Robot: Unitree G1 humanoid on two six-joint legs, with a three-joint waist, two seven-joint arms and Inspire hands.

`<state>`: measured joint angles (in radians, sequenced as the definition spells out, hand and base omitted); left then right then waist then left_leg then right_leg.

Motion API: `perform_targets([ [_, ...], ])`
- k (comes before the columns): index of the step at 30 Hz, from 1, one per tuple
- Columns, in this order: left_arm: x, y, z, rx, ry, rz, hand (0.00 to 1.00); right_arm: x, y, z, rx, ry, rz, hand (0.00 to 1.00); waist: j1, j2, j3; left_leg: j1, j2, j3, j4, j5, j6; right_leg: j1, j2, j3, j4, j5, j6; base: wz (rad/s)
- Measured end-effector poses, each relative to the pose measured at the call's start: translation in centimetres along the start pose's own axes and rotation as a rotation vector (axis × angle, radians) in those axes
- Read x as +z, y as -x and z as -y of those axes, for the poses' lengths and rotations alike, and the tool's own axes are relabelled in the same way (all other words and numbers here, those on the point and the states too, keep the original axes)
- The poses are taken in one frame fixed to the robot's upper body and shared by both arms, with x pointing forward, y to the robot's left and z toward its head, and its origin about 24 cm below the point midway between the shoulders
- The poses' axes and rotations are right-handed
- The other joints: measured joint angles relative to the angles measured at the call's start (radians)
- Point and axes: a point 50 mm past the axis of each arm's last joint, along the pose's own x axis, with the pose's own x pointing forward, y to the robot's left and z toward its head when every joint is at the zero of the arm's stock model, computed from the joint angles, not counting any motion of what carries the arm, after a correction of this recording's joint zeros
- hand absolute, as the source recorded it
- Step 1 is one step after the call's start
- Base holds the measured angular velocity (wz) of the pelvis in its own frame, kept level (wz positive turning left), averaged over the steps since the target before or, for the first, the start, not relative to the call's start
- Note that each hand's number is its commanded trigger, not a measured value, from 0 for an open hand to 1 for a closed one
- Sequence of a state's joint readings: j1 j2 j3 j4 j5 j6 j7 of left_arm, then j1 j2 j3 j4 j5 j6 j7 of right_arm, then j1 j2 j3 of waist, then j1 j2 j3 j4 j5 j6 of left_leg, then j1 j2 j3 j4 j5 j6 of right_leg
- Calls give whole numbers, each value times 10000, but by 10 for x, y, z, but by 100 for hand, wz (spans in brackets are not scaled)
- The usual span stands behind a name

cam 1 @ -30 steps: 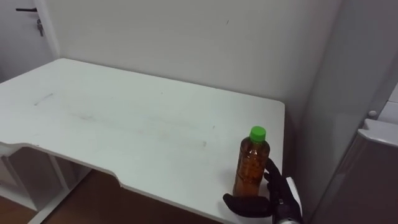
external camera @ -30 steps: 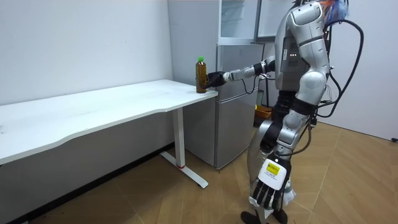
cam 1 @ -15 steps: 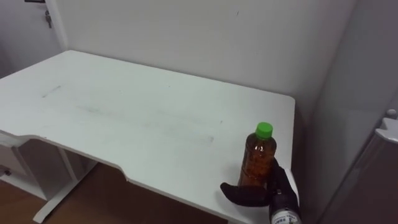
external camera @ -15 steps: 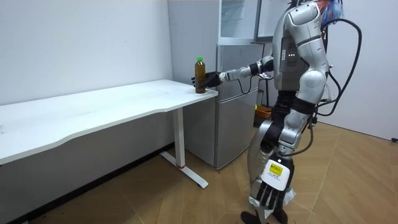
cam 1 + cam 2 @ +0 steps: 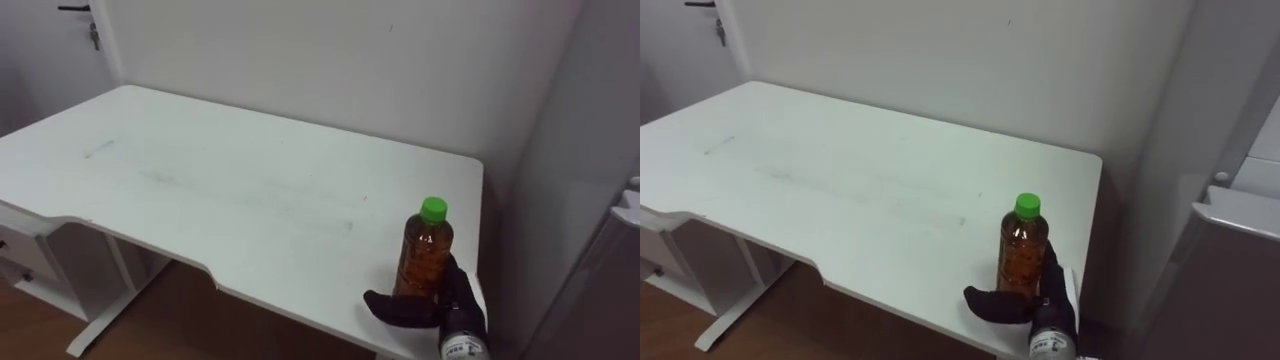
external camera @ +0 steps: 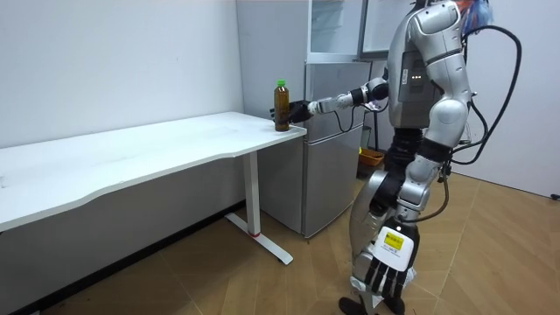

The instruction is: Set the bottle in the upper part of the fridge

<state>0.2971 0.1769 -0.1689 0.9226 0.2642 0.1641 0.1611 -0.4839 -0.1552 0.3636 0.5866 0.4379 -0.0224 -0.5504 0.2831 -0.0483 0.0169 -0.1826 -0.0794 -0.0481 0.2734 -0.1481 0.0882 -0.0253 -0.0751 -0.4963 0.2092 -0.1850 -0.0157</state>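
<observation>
**Bottle.** A clear bottle (image 5: 426, 258) of brown liquid with a green cap (image 5: 433, 208) stands upright on the white tabletop (image 5: 230, 190). In the left eye view it sits at about 4 o'clock on the tabletop, close to the near right corner and near the right edge. Its base rests on the surface.

**Right hand.** The right hand (image 5: 448, 304) enters from 5 o'clock and is open around the lower part of the bottle. The thumb (image 5: 384, 305) curls round the front of the base at the bottle's 7 o'clock. The fingers are open beside it at 3 o'clock. In the room view the right arm is stretched level toward the tabletop corner.

**Left hand.** The left hand (image 6: 382, 267) hangs low beside the leg at 6 o'clock in the room view. Its fingers are relaxed, point downward and hold nothing.

**Surroundings.** The grey fridge (image 6: 334, 149) stands against the wall at 3 o'clock of the tabletop, just beside its right edge. The robot stands upright on the wood floor (image 6: 490, 254) in front of the fridge. In the left eye view a dark door handle (image 5: 76, 9) shows at 11 o'clock.
</observation>
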Motion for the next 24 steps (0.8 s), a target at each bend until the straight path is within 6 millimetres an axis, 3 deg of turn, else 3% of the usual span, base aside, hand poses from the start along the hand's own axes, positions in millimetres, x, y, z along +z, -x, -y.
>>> perform_targets([
  [20, 9, -2, -3, 46, 406, 166, 0, 5, -2, 4, -930, -345, -53, 0, 141, -58, -7, -298, -56, -104, 9, 89, 26, -294, -80, -162, 121, 2, 5, 2],
  [23, 8, -2, -2, -11, 687, 123, 0, 2, -3, 6, -964, -295, -23, 0, 236, -62, 9, -283, -54, -106, 10, 91, 25, -283, -102, -280, 152, 3, 5, 0],
  [24, 8, -2, -2, -24, 758, 119, 0, 2, -4, 6, -913, -280, 8, 0, 248, -57, 49, -281, -54, -110, 10, 94, 21, -283, -103, -280, 160, 3, 5, 0],
])
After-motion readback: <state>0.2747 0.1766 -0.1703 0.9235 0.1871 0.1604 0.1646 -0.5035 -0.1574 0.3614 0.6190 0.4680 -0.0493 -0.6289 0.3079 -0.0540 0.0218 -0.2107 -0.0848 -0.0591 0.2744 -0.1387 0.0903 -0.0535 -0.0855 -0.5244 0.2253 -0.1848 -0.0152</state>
